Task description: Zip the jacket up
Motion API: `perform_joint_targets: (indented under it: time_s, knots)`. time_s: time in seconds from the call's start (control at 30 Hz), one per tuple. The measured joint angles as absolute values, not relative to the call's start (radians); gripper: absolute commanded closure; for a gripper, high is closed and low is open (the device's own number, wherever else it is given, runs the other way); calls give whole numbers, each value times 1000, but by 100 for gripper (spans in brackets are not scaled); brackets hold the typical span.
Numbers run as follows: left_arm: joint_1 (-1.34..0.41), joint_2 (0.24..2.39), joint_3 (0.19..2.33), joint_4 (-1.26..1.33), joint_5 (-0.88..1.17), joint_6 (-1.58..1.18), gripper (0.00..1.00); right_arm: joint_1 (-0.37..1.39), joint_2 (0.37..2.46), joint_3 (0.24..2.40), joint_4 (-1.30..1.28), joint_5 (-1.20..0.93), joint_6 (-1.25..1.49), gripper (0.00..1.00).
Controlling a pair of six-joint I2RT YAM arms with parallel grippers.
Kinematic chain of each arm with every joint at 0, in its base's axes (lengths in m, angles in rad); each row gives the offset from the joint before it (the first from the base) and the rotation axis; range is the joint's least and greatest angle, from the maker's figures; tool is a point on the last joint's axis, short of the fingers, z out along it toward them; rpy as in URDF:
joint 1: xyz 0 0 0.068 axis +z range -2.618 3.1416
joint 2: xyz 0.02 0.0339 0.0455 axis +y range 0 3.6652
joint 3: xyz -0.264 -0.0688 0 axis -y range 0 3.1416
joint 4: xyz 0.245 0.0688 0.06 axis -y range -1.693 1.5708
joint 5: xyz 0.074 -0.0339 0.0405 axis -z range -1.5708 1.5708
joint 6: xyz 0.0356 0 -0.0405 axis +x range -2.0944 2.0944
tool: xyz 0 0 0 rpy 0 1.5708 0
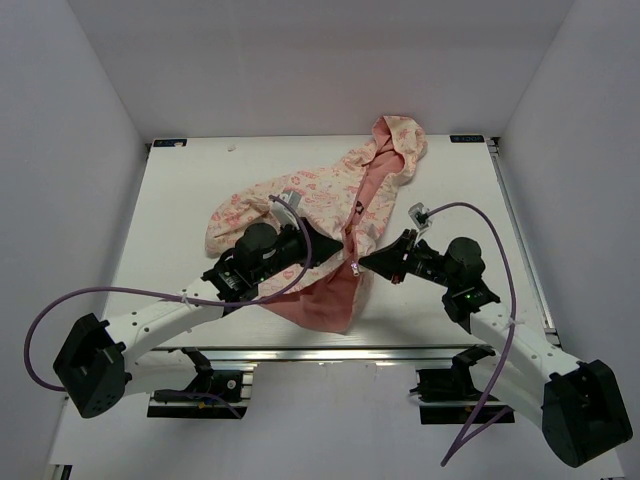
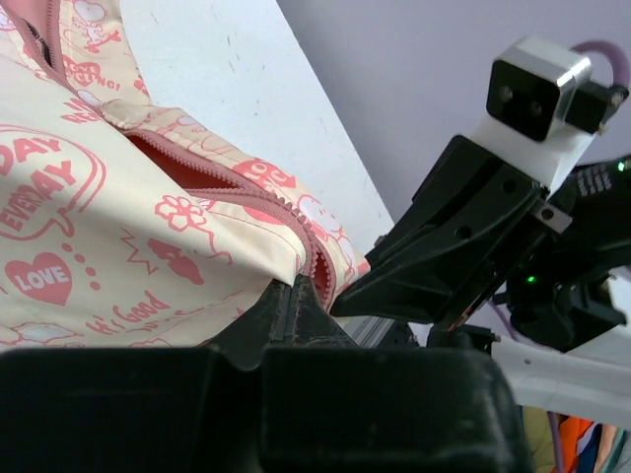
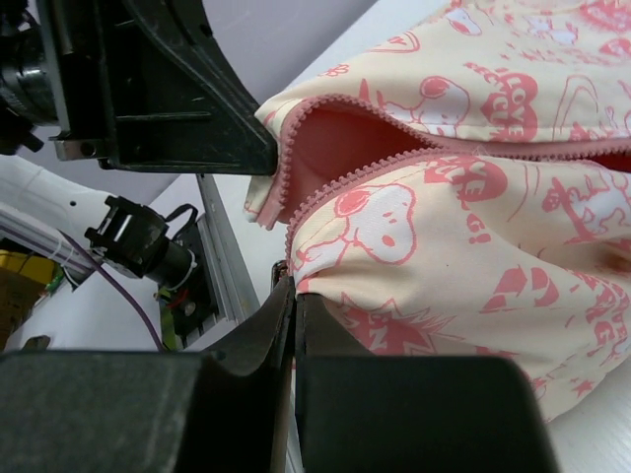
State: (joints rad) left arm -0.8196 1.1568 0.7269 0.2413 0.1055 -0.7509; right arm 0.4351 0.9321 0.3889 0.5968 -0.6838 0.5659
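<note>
One jacket [image 1: 320, 195] on one table [image 1: 180, 190], its zipper edges pinched by two closed claws: left claw [image 1: 336, 250] and right claw [image 1: 365, 262].

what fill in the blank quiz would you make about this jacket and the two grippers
The jacket lies on a ____ table.
The left gripper and right gripper each pinch one side of its open ____.
The lining showing inside is ____.
Missing words: white; zipper; pink.

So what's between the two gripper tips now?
Only the jacket, its unzipped zipper edges; left gripper and right gripper each pinch one side. Top view shows it.
</note>
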Motion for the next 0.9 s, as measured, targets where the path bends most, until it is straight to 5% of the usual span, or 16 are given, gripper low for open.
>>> perform_joint_targets:
  time_s: [0.9]
  knots:
    - [-820, 1157, 627, 440, 59, -968, 100, 441, 960, 317, 873, -631, 722, 100]
